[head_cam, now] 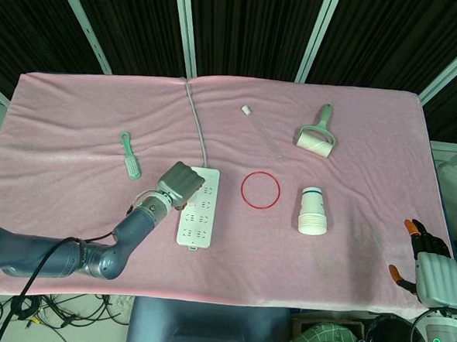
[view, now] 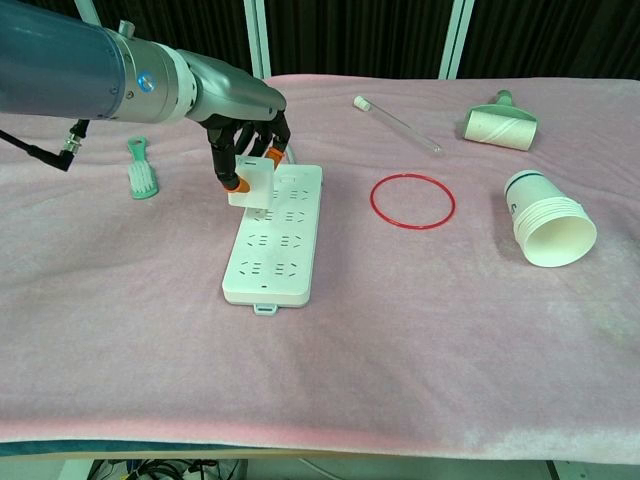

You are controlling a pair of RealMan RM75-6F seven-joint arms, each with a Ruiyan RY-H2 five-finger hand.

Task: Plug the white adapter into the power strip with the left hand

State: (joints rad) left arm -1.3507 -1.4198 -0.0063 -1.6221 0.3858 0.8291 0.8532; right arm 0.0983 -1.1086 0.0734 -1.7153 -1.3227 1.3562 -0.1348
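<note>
The white power strip (view: 272,236) (head_cam: 198,216) lies lengthwise on the pink cloth, its grey cable (head_cam: 196,119) running to the far edge. My left hand (view: 243,140) (head_cam: 181,185) hovers over the strip's far left corner and grips the white adapter (view: 251,183) between its orange-tipped fingers. The adapter sits low over the upper sockets; contact with them is unclear. In the head view the hand's back hides the adapter. My right hand (head_cam: 433,270) hangs off the table's near right corner, holding nothing, fingers extended.
A green brush (view: 141,177) (head_cam: 130,156) lies left of the strip. A red ring (view: 412,200) (head_cam: 260,190), a white paper cup stack (view: 548,220) (head_cam: 313,211), a lint roller (view: 498,123) (head_cam: 317,137) and a glass tube (view: 396,124) (head_cam: 261,130) lie to the right.
</note>
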